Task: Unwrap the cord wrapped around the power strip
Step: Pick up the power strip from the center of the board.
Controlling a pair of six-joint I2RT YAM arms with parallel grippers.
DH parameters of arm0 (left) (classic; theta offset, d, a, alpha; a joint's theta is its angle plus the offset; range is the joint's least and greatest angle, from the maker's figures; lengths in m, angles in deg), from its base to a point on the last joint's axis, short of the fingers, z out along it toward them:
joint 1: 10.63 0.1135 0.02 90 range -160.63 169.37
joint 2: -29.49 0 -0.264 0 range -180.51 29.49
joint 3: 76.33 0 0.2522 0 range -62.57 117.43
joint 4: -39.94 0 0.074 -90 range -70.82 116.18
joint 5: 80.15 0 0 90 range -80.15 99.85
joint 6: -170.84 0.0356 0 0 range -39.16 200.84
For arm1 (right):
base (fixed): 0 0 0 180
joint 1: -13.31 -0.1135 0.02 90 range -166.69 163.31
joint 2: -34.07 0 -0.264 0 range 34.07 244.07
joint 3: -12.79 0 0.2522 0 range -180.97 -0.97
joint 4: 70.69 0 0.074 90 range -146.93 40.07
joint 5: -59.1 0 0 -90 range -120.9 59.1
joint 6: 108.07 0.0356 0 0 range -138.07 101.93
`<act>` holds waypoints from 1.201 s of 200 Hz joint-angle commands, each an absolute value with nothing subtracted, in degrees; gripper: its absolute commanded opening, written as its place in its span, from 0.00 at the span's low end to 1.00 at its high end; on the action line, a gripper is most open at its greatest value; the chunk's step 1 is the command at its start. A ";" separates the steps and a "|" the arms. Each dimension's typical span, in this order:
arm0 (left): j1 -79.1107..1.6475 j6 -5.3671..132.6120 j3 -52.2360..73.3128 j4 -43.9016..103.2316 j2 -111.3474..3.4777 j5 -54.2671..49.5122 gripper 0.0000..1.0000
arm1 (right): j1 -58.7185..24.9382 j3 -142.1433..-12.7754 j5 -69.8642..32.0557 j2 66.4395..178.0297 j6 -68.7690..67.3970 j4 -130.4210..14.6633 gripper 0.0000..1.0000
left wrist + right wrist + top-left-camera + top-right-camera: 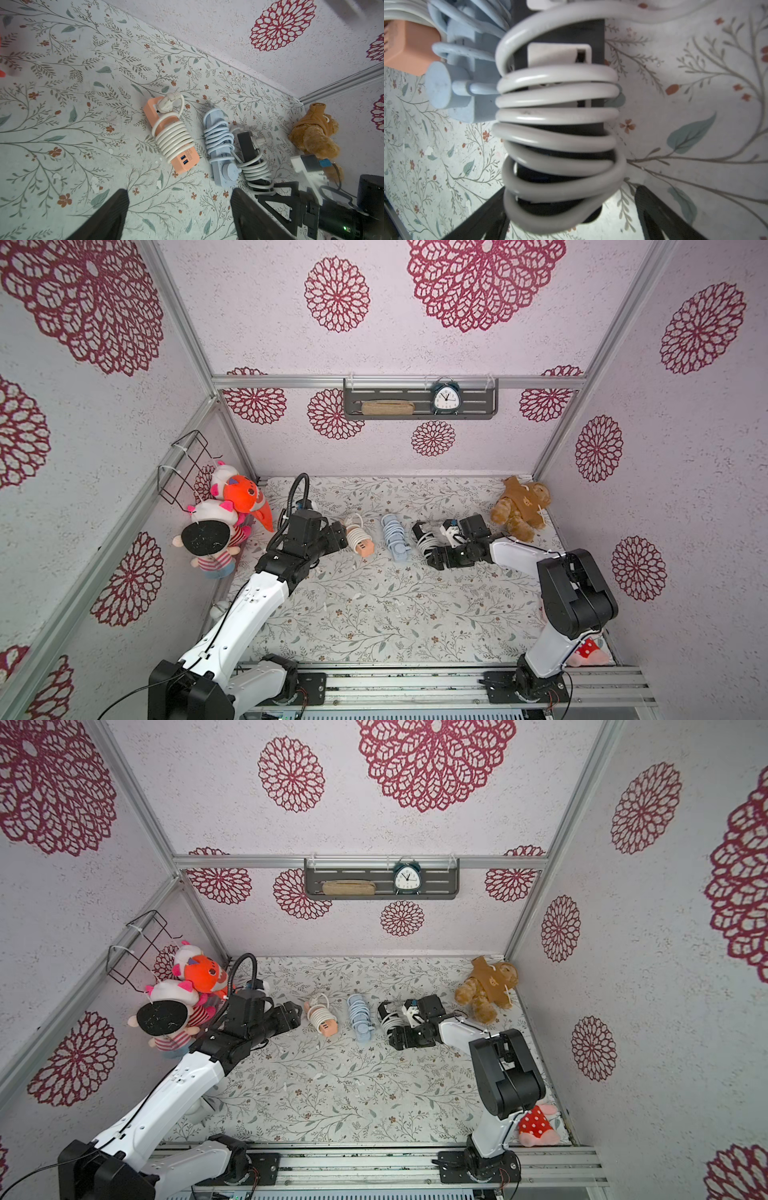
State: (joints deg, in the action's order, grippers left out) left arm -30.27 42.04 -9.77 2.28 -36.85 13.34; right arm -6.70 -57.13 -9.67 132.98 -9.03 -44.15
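Observation:
Three cord-wrapped power strips lie side by side at the back of the table. They are an orange one (360, 540) (172, 135) with a white cord, a light blue one (395, 537) (220, 145), and a black one (424, 539) (562, 37) wound in a pale grey cord (558, 116). My right gripper (434, 558) (571, 188) is open, its jaws standing either side of the black strip's near end and its last coils. My left gripper (341, 536) (178, 191) hangs open just left of the orange strip, with only the table between its fingers.
A brown teddy bear (519, 508) sits at the back right, behind the right arm. Plush toys (224, 522) and a wire basket (187, 466) crowd the left wall. A shelf with a clock (444, 400) hangs on the back wall. A red plush (536, 1125) lies by the right arm's base.

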 commanded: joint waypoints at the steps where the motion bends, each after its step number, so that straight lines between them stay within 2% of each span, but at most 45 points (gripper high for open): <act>1: -31.29 40.08 -10.70 5.00 -38.18 12.50 0.82 | -6.52 -59.88 -9.90 131.99 -9.56 -44.81 0.94; 45: -31.94 39.23 -10.71 6.55 -39.32 13.17 0.83 | -7.41 -62.93 -10.43 135.53 -8.49 -44.40 0.94; 93: -32.45 37.89 -11.34 7.95 -39.86 13.29 0.83 | -8.87 -63.48 -11.72 137.86 -8.19 -43.67 0.86; 117: -32.78 37.32 -11.37 8.95 -40.70 13.07 0.83 | -8.93 -63.46 -12.24 138.40 -8.31 -43.41 0.80; 173: -34.58 35.95 -9.77 11.61 -43.48 11.93 0.83 | -9.00 -63.37 -13.67 134.89 -8.83 -43.95 0.50; 213: -36.66 32.87 -9.04 16.96 -45.33 7.75 0.87 | -8.98 -62.49 -13.43 129.45 -9.37 -46.03 0.42; 240: -38.65 30.01 -9.47 22.74 -47.32 3.91 0.99 | -8.97 -60.61 -10.83 124.20 -8.95 -49.28 0.39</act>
State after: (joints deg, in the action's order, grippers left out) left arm -36.87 34.06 -10.32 15.09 -45.73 8.27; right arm -8.75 -60.50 -13.21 131.65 -8.55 -44.04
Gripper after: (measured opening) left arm 0.948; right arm 0.749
